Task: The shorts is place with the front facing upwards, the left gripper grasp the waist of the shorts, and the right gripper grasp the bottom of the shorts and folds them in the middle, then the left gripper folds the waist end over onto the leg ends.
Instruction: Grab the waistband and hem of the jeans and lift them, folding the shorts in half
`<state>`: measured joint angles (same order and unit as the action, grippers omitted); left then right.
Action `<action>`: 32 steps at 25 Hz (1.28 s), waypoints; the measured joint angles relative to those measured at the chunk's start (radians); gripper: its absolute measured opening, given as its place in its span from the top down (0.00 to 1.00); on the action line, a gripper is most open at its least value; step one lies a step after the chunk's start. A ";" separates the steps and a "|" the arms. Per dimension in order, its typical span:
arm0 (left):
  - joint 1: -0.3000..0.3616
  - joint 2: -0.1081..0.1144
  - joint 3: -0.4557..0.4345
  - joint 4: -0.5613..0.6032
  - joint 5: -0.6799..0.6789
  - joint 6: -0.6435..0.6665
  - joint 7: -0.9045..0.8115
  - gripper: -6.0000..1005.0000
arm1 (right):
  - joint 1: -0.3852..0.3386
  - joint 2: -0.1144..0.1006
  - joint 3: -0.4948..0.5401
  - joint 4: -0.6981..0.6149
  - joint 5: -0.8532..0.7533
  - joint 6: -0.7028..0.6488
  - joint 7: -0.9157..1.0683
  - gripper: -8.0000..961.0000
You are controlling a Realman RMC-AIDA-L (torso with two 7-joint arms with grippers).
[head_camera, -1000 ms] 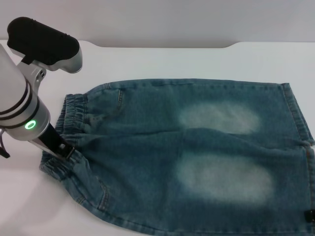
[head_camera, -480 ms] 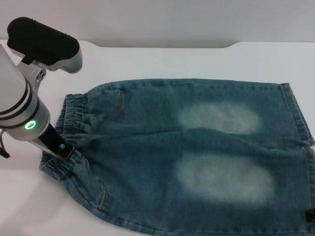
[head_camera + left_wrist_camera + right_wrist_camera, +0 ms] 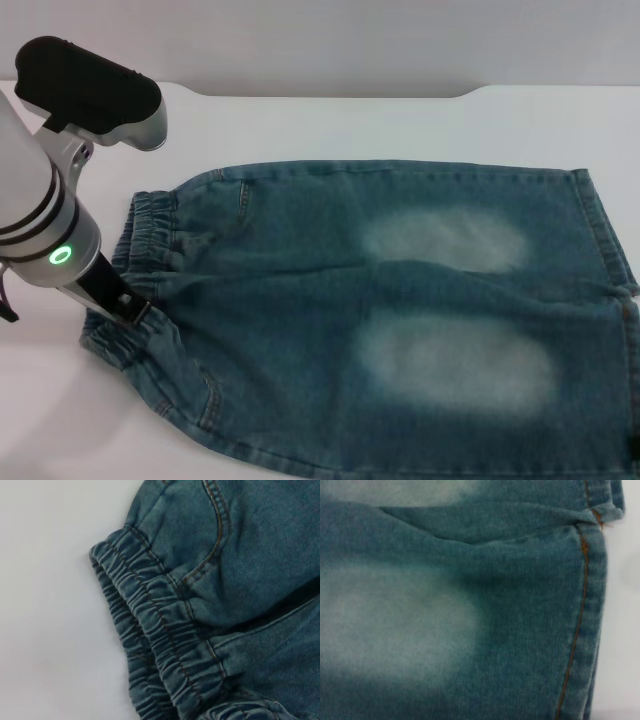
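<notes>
The blue-green denim shorts (image 3: 400, 320) lie flat on the white table, front up, with two pale faded patches showing. The ruffled waist (image 3: 150, 235) points left and the stitched leg ends (image 3: 603, 230) point right. My left gripper (image 3: 125, 305) is down on the nearer part of the waist, where the band is bunched. In the left wrist view the gathered waistband (image 3: 160, 630) and a pocket seam fill the picture. Of my right gripper only a dark sliver (image 3: 634, 446) shows at the near leg end. The right wrist view looks closely at the stitched hem (image 3: 590, 605).
The white table (image 3: 330, 125) stretches behind and left of the shorts. Its far edge runs along the top of the head view.
The dark bit of the right gripper at the lower right edge has slid lower, almost out of view. The left arm and the shorts have hardly moved.
</notes>
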<state>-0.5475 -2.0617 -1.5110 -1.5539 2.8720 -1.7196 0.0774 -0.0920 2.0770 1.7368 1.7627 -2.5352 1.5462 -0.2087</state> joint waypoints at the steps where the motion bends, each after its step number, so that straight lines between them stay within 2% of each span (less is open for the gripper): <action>1: 0.000 0.000 0.000 0.000 0.000 0.000 0.000 0.89 | -0.001 0.000 -0.001 0.001 0.003 0.000 -0.008 0.64; 9: 0.001 0.000 0.000 0.003 0.000 0.005 0.002 0.88 | 0.001 -0.003 -0.010 0.010 0.053 0.011 -0.054 0.80; 14: 0.003 0.000 0.000 0.003 0.000 0.008 0.002 0.88 | 0.005 -0.003 -0.011 0.011 0.067 0.013 -0.067 0.99; 23: 0.036 0.002 -0.017 -0.033 0.001 0.057 -0.005 0.87 | 0.001 -0.003 0.033 0.103 0.114 -0.018 -0.105 0.99; 26: 0.050 0.003 -0.024 -0.054 0.003 0.087 -0.005 0.86 | -0.004 -0.001 0.044 0.131 0.117 -0.074 -0.136 0.99; 32: 0.104 0.003 -0.059 -0.076 0.006 0.245 0.001 0.86 | -0.019 -0.001 0.053 0.167 0.151 -0.223 -0.207 0.99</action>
<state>-0.4439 -2.0585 -1.5699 -1.6298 2.8778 -1.4750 0.0787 -0.1115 2.0756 1.7894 1.9301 -2.3845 1.3236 -0.4162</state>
